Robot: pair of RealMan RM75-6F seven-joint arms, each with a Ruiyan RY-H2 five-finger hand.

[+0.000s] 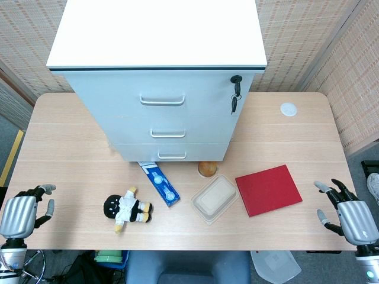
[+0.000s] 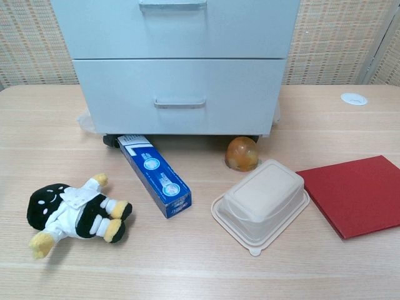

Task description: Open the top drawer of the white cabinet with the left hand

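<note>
The white cabinet stood at twelve o'clock on the table, its top drawer shut, with keys hanging at the drawer's right end. The left hand hovered at eight o'clock off the table edge, released and holding nothing; the right hand did likewise at four o'clock. Between the hands and the cabinet lay a plush doll, a blue box just under the cabinet's base, an orange ball, a plastic container and a red book.

Matt white cabinet on wood-grain table.
</note>
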